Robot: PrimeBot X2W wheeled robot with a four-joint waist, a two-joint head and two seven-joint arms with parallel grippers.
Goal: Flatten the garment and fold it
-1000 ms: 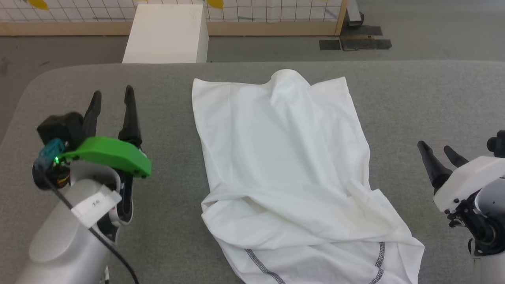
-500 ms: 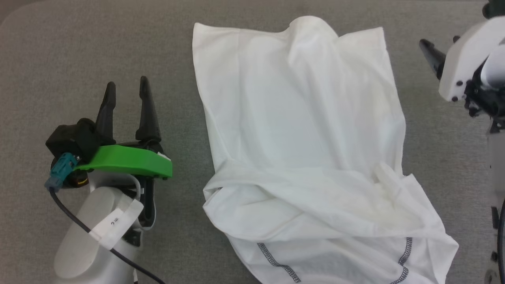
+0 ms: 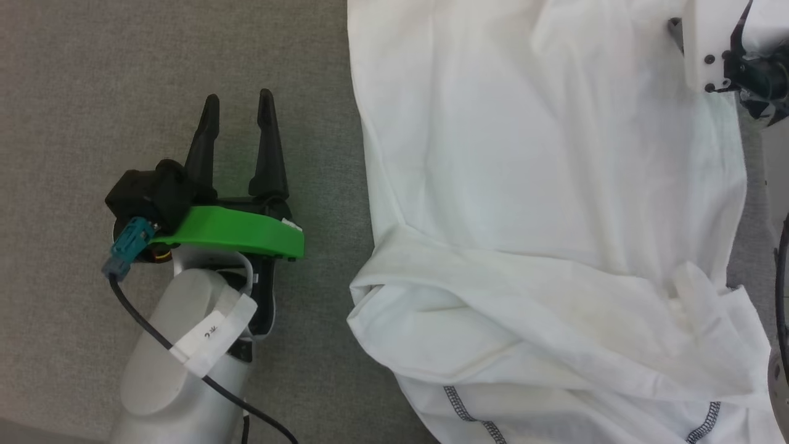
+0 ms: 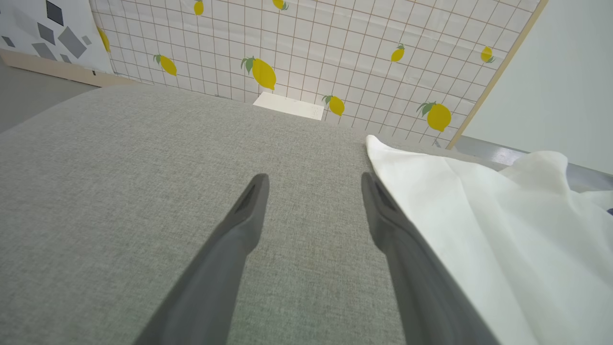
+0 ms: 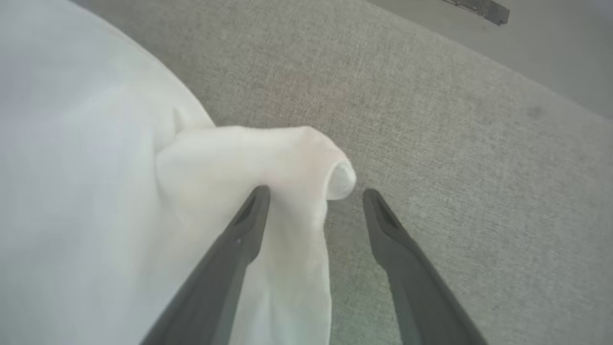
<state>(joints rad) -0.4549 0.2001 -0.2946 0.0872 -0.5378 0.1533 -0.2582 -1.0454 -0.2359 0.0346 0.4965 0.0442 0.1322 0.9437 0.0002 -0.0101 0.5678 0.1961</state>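
Stage: flattening, judged early; no tidy fold made yet. The white shirt (image 3: 542, 185) lies lengthwise on the grey padded surface (image 3: 154, 61). Its far part is smooth and its near part is bunched in ridges above the zigzag-stitched hem (image 3: 461, 405).

Left gripper (image 3: 238, 97): jaws parted, empty, just beside the shirt's edge.

Right gripper (image 5: 316, 191): jaws parted, straddling a rolled end of fabric (image 5: 287, 158), not clamped.

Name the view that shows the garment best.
Head view: the garment lies spread over the grey surface, bunched near its zigzag-stitched hem. The left wrist view shows one corner and edge beside the left gripper. The right wrist view shows a rounded fold between the fingers of the open right gripper.
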